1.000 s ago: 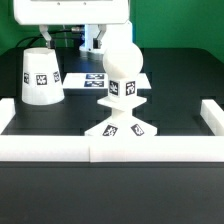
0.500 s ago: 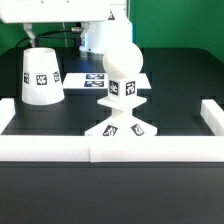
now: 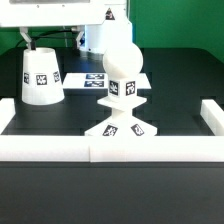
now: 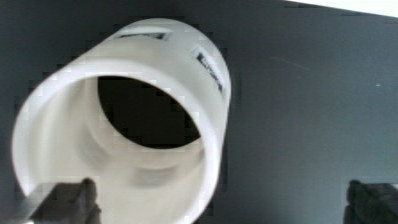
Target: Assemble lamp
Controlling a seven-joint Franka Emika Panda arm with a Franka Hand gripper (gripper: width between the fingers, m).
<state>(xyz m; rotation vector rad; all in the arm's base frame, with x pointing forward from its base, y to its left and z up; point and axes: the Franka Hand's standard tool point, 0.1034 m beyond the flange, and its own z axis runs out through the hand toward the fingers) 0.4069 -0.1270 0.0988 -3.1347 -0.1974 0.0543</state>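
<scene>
**Hand spread above the shade**

The hand (image 4: 214, 205) is spread, its fingers (image 4: 64, 200) wide apart, holding nothing, over the shade's (image 4: 134, 140) open mouth. The shade (image 3: 40, 75) stands on the dark worktop (image 3: 170, 115), at the exterior view's left, apart from the bulb (image 3: 122, 62) mounted upright on the base (image 3: 118, 128).
</scene>
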